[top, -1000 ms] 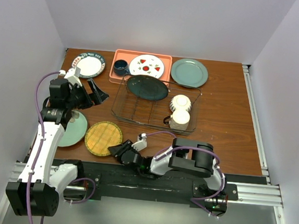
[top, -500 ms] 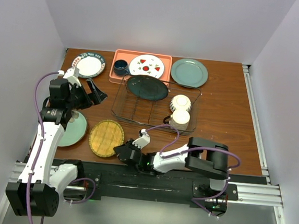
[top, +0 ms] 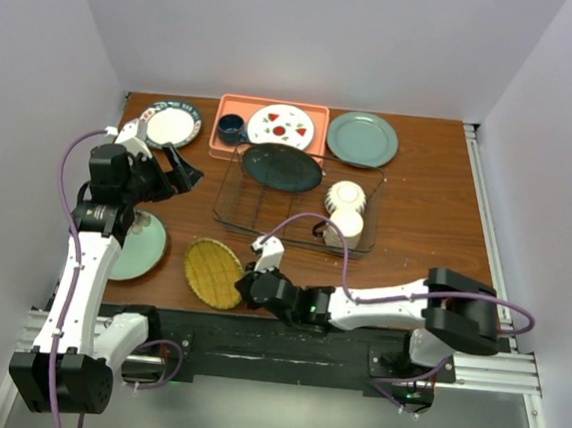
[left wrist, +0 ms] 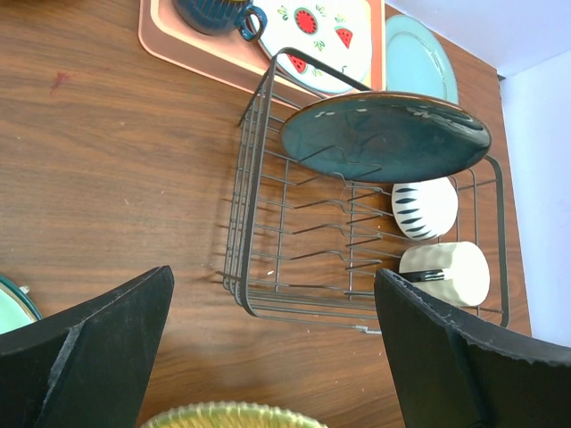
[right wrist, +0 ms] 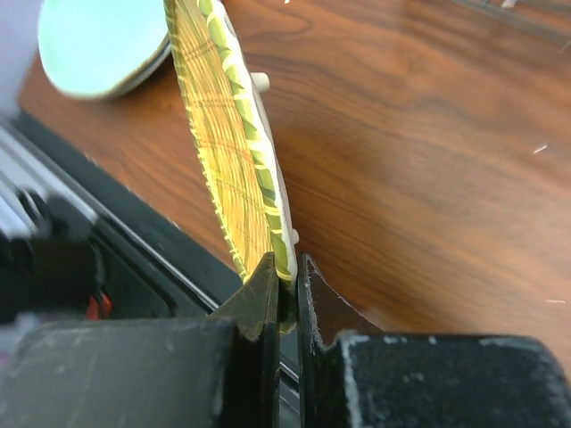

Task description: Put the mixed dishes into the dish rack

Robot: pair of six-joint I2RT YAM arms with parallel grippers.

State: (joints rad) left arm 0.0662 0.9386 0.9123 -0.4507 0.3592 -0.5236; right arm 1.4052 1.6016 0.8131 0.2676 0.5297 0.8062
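Wood table [top: 436, 217], near edge: right gripper [right wrist: 285, 267] pinches yellow woven plate [right wrist: 234, 152] by its rim, tipped up. Thin rim grip, cld swivel/slip b4 reaching dish rack [top: 266, 212]. Left gripper [top: 177, 172] wide open, empty.

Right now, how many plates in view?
6: green-rimmed white plate far left, fruit plate on the pink tray, grey-green plate beside it, teal plate in the rack, pale green plate under the left arm, yellow plate in the right gripper. Others could hide underneath.
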